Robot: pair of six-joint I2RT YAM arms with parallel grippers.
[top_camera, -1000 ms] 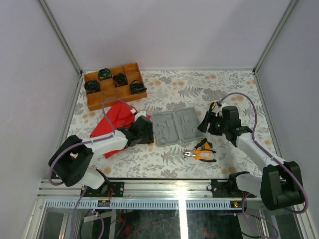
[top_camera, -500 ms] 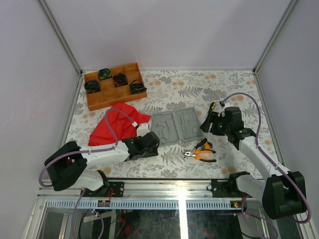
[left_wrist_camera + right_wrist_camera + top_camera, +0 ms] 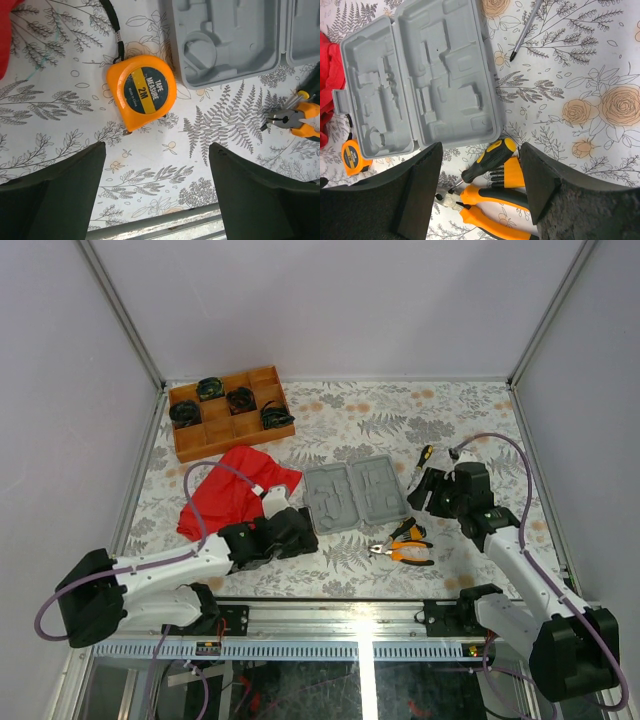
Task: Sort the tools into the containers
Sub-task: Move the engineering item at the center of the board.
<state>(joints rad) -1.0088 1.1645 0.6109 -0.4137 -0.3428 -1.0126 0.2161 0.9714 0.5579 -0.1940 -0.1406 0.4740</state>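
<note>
The grey case (image 3: 350,495) lies open on the table, its moulded recesses empty (image 3: 422,80). The orange tape measure (image 3: 146,91) lies flat by the case's near left corner (image 3: 230,40). My left gripper (image 3: 157,150) hovers just on the near side of it, open and empty. Orange-and-black pliers (image 3: 490,210), a stubby black-yellow screwdriver (image 3: 487,160) and an orange bit holder (image 3: 512,172) lie together in front of the case. My right gripper (image 3: 480,150) hangs open above them. A thin screwdriver (image 3: 424,457) lies right of the case.
A red cloth (image 3: 235,490) is crumpled left of the case. The wooden divided tray (image 3: 230,410) with black coiled bundles sits at the far left. The metal rail of the table's near edge (image 3: 160,225) runs just below my left gripper.
My left arm has swung from beside the red cloth toward the near edge, and its jaws now stand wider. My right gripper has shifted slightly right.
</note>
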